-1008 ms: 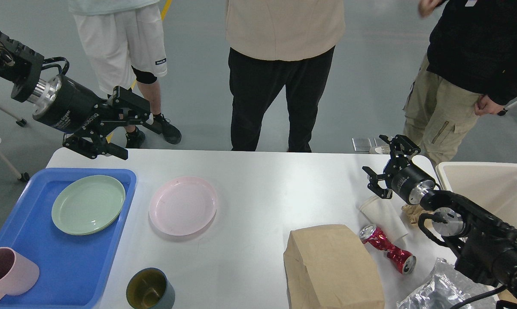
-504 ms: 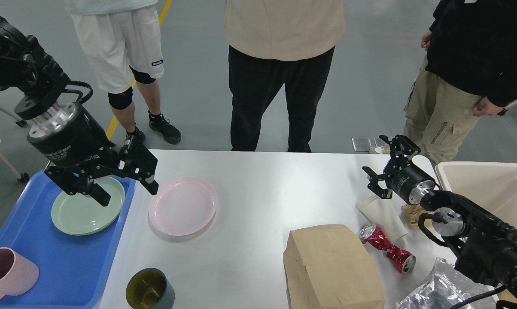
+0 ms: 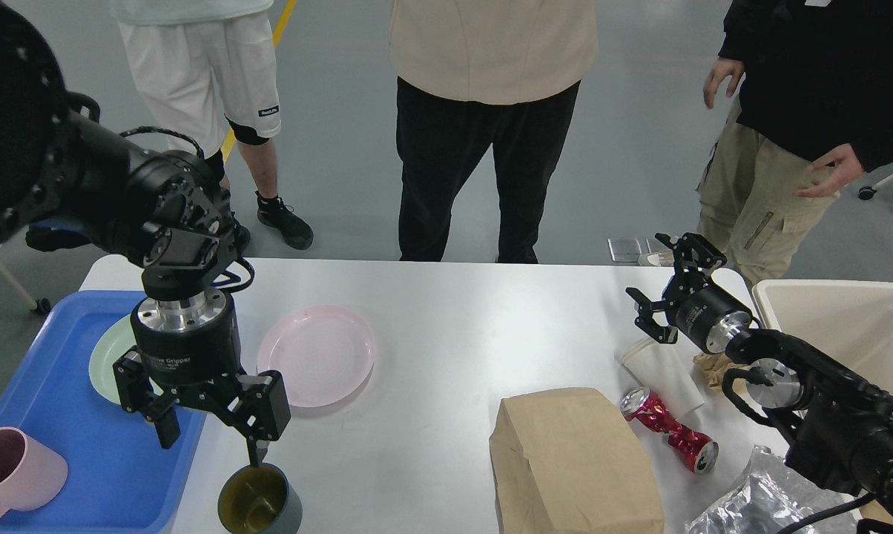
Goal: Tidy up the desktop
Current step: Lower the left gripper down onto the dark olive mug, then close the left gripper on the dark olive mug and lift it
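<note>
Desktop (image 3: 446, 334): white top filling the middle and lower frame, carrying everything below
Tray (image 3: 38, 400): blue, lower left, on the desktop's left end; holds a green plate (image 3: 109, 356) and a pink cup (image 3: 12, 471)
Bin (image 3: 862, 326): beige, right edge, beside the desktop
Bag (image 3: 576, 460): brown paper, lower centre-right
Pink plate (image 3: 317, 354): centre-left, on bare desktop just right of the tray
Left gripper (image 3: 213, 434): lower left, pointing down, fingers spread wide, holding nothing
Right gripper (image 3: 673, 285): centre-right, fingers apart, empty, above a white cup (image 3: 661, 374)
Mug (image 3: 261, 500): dark, bottom edge left of centre
Can (image 3: 669, 430): red, crushed, lying right of the bag
Key relation: mug lies directly below the left gripper, one fingertip just over its rim; left arm is far nearer, so it likely takes the mug
</note>
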You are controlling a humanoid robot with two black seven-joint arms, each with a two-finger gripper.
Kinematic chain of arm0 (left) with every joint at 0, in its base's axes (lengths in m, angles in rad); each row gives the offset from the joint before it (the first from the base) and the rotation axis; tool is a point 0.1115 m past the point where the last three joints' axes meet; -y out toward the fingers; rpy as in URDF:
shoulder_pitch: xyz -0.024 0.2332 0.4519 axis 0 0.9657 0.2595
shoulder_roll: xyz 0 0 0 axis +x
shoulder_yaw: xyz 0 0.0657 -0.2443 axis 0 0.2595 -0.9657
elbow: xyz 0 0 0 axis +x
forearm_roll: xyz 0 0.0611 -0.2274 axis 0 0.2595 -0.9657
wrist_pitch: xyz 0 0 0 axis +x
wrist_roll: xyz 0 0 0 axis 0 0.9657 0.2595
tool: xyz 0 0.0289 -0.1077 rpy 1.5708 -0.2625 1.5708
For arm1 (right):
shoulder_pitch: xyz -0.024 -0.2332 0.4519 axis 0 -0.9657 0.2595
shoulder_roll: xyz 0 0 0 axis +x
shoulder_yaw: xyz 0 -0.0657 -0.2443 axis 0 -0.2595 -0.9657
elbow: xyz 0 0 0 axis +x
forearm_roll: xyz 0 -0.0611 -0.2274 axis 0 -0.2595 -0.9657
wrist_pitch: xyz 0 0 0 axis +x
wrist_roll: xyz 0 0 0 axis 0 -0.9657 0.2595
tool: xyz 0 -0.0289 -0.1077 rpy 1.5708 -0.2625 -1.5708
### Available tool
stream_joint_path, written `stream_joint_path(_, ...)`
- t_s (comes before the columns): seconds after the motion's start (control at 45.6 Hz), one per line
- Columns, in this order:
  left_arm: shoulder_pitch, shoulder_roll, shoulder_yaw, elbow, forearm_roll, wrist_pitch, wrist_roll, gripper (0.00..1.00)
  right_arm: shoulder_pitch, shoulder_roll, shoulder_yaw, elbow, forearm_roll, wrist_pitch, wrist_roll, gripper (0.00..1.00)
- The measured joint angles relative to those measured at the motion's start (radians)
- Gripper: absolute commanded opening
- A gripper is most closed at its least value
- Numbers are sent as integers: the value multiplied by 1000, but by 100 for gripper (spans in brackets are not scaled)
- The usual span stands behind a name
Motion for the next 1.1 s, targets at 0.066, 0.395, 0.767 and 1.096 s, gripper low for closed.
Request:
stream_joint_path(0.066, 15, -14, 0, -4, -4, 2, 0, 97, 0, 0, 0, 0, 0, 0, 0, 100)
stream_joint_path(0.395, 149, -48, 3, 20, -40, 200, 0, 97, 0, 0, 0, 0, 0, 0, 0, 100)
stream_joint_path(0.767, 233, -48, 3, 48, -113, 312, 0, 97, 0, 0, 0, 0, 0, 0, 0, 100)
stream_joint_path(1.096, 308, -47, -1, 94, -117, 329, 0, 97, 0, 0, 0, 0, 0, 0, 0, 100)
